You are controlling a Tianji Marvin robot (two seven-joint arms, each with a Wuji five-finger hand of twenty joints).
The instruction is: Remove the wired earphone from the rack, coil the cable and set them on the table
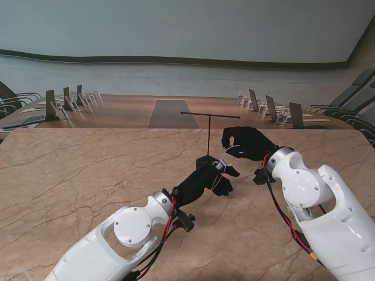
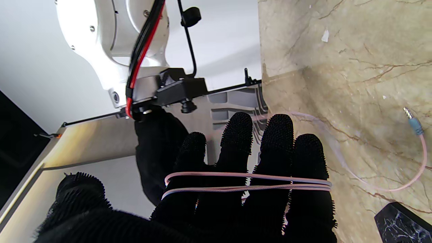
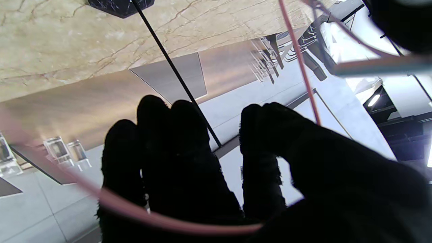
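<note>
The earphone's pale pink cable (image 2: pixel 246 182) is off the rack and lies in two turns around the four straight fingers of my left hand (image 2: pixel 236 189). Its free end trails over the marble table (image 2: pixel 337 50) to the jack plug (image 2: pixel 413 123). In the stand view my left hand (image 1: pixel 208 178) is just nearer to me than the rack's base (image 1: pixel 206 160). My right hand (image 1: pixel 246 143) hovers to the right of the rack's pole, with its fingers curled on the cable (image 1: pixel 224 157) stretched between the hands. The right wrist view has the cable (image 3: pixel 300 67) running past the curled fingers (image 3: pixel 175 152). I cannot make out the earbuds.
The rack is a thin black T with a bare crossbar (image 1: pixel 211 114), its pole (image 3: pixel 175 72) standing on a small black base (image 3: pixel 118 5). Beyond the marble table stands a long wooden conference table (image 1: pixel 117 111) with chairs and name stands.
</note>
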